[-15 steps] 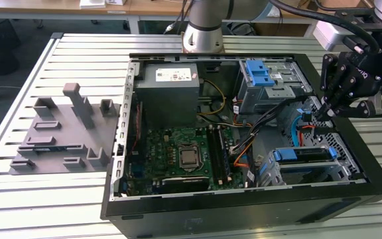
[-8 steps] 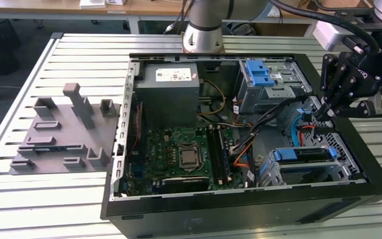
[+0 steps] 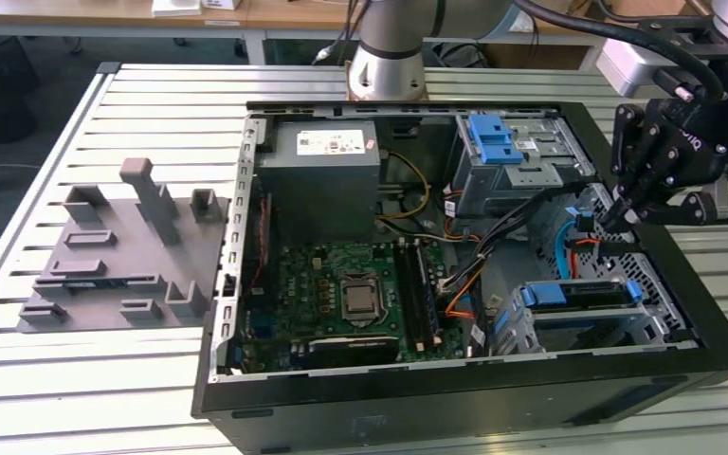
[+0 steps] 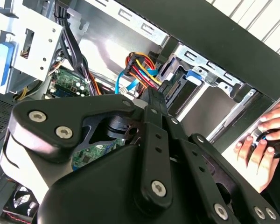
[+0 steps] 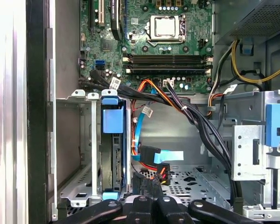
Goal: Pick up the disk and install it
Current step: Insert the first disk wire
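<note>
Black gripper (image 5: 148,183) linkage closest to lens. My fingertips pinched together, nothing visibly held, beside cable plugs (image 5: 150,154) inside computer case (image 3: 718,332). Disk (image 5: 116,158) stands on edge in drive cage (image 5: 79,186) nearby, apparently seated. Closed pose probably suits tight gap.

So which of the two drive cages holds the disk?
The lower cage in the exterior view: the disk sits inside. The upper cage bears a blue latch.

Matt black gripper (image 5: 152,186) showed shiny screw heads, disk (image 5: 115,158) was edged in smooth blue plastic, computer case (image 3: 465,403) was matt black outside, bare grey sheet metal inside, table (image 3: 149,104) was ribbed silvery metal, holder block (image 3: 111,256) was matt grey plastic.
</note>
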`<action>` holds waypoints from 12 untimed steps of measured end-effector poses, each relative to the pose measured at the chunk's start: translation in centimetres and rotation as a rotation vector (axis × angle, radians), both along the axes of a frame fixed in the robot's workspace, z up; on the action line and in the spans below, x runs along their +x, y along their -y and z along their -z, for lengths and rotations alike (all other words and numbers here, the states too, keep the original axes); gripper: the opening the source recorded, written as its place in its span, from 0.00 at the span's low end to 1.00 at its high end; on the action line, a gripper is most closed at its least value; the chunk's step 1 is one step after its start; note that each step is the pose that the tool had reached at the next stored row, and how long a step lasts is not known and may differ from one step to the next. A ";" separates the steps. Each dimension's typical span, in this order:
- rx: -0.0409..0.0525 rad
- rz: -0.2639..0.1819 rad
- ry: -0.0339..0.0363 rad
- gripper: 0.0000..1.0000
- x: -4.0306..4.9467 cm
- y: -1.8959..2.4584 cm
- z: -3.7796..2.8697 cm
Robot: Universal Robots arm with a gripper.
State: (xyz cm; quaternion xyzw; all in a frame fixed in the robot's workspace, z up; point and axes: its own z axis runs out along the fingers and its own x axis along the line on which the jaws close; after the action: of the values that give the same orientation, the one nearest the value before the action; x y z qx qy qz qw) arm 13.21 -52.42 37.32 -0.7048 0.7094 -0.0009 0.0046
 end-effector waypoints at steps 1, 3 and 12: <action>-0.0022 0.000 0.0000 0.11 0.00 -0.01 0.01; -0.0066 0.000 0.0000 0.11 0.00 0.00 0.01; -0.0205 0.000 0.0000 0.11 0.00 0.00 0.01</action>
State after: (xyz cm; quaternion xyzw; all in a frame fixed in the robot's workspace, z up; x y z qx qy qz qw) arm 13.21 -52.42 37.31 -0.7048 0.7093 -0.0082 -0.0027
